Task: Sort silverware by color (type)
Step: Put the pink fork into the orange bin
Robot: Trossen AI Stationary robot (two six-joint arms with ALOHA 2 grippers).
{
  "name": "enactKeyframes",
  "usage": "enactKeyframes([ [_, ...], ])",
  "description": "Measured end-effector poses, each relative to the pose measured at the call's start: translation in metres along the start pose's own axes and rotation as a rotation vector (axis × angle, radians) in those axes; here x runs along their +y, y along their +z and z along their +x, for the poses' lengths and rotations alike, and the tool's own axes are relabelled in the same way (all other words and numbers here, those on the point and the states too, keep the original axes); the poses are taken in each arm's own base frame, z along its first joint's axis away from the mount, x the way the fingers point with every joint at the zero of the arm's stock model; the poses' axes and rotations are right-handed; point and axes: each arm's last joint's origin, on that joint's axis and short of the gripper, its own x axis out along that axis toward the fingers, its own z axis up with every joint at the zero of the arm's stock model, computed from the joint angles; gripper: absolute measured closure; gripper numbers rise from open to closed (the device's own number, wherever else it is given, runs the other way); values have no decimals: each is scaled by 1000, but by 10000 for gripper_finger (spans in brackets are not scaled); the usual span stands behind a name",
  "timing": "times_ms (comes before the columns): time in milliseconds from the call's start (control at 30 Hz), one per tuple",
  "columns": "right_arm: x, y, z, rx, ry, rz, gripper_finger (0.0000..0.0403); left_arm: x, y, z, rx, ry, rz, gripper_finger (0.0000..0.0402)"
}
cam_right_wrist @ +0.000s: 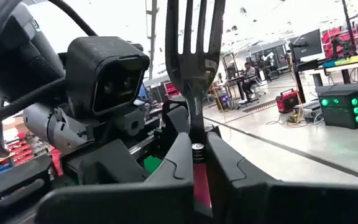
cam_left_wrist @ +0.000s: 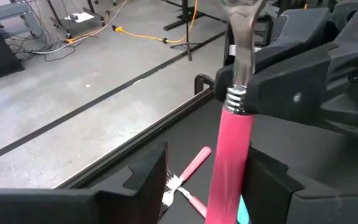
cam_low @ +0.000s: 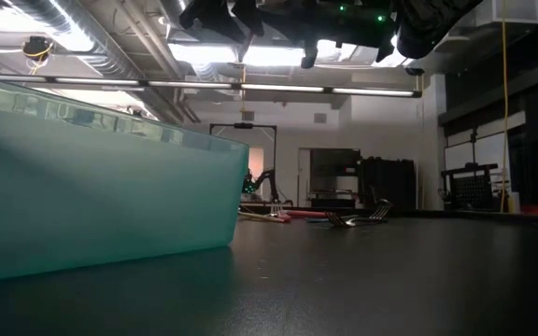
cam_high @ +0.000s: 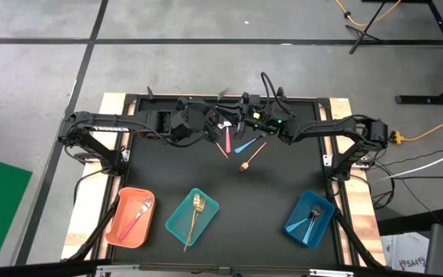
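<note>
A pink-handled fork point(cam_left_wrist: 232, 155) with a silver head is held up over the far middle of the table, with my right gripper point(cam_right_wrist: 196, 155) shut on it. My left gripper point(cam_left_wrist: 210, 180) is open, one finger on each side of the fork's pink handle. Whether it touches the handle I cannot tell. On the table below lie two more crossed pink pieces point(cam_left_wrist: 188, 177), a blue-handled piece point(cam_high: 243, 146) and a gold fork point(cam_high: 246, 164). My right gripper pinches the fork between its two fingers where the pink handle meets the silver neck point(cam_left_wrist: 235, 96). The fingers lie across the fork. The fork is lifted clear of the table, its tines point(cam_right_wrist: 194, 37) up and its handle running down between my left gripper's fingers.
Three trays stand along the near edge. An orange one point(cam_high: 121, 231) holds a pink fork, a teal one point(cam_high: 177, 225) a gold fork, and a blue one point(cam_high: 297, 228) blue pieces. The middle of the black table point(cam_high: 237, 192) is bare.
</note>
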Motion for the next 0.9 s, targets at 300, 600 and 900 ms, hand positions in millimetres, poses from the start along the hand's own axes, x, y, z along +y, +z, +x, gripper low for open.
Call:
enactKeyframes([
  [300, 0, 0, 0, 1, 1, 2, 400, 0, 0, 0, -4, -1, -3, 226],
  [600, 0, 0, 0, 2, 0, 2, 400, 0, 0, 0, -4, -1, -3, 284],
  [900, 0, 0, 0, 3, -2, 1, 401, -1, 0, 0, 0, -2, -1, 372],
])
